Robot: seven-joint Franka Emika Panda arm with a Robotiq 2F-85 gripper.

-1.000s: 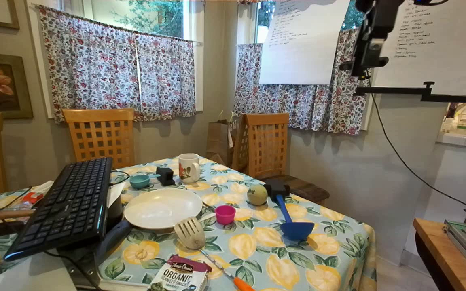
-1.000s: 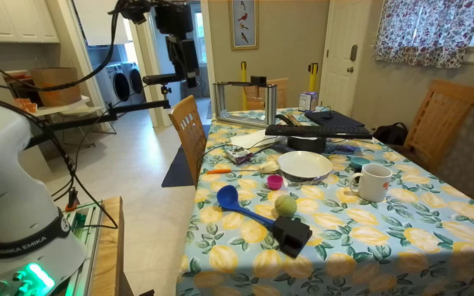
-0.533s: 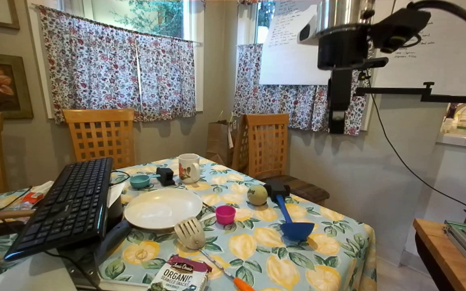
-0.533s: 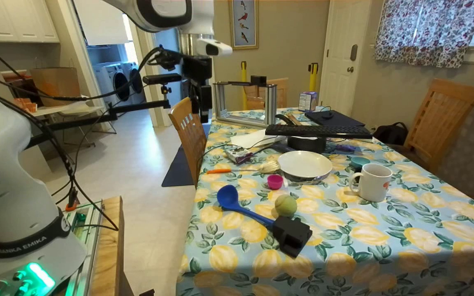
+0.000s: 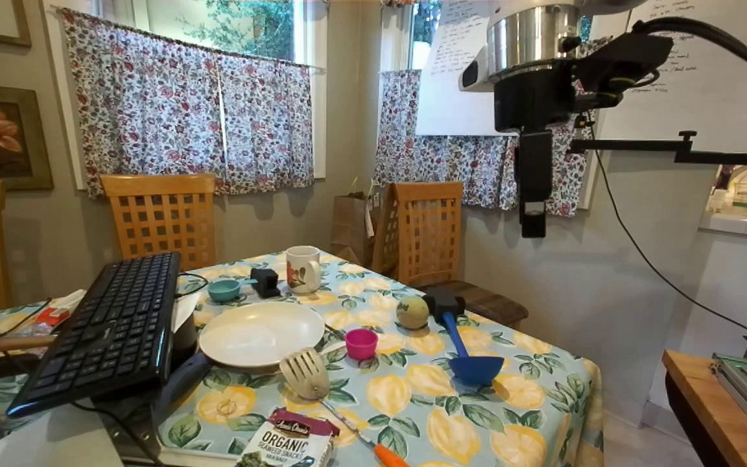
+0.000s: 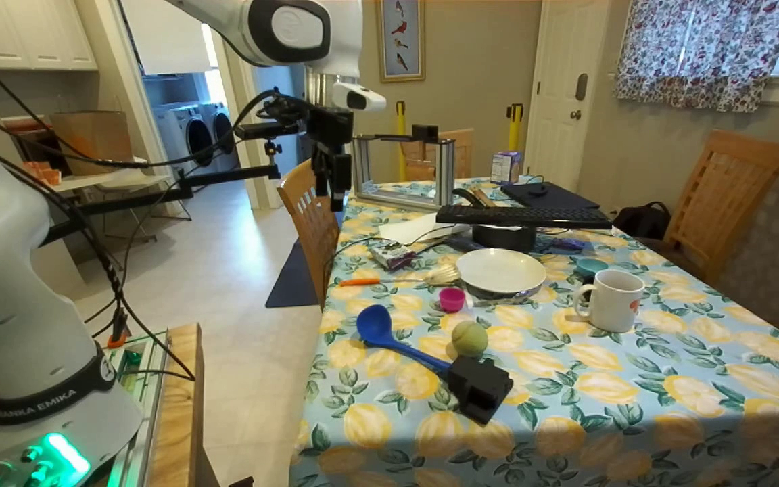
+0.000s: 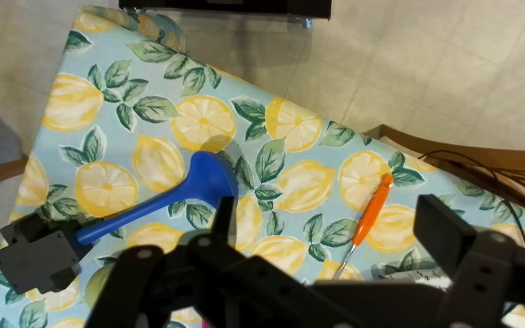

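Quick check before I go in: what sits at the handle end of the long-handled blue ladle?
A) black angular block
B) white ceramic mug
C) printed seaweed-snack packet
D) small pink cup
A: in the wrist view, the long-handled blue ladle ends, opposite its bowl, at the black angular block.

Window [image 5: 244, 29] daylight; floor [image 6: 234, 284] glare; soft shadows.

Had a smooth white arm [image 6: 14, 291], a black band [image 6: 58, 400] with white letters [image 6: 39, 404], a shiny silver ring [image 5: 532, 40], long black cables [image 5: 736, 45], a glowing green light [image 6: 68, 453], and a black gripper [image 7: 331, 221] dotted with little round grey spots [image 7: 204, 241].
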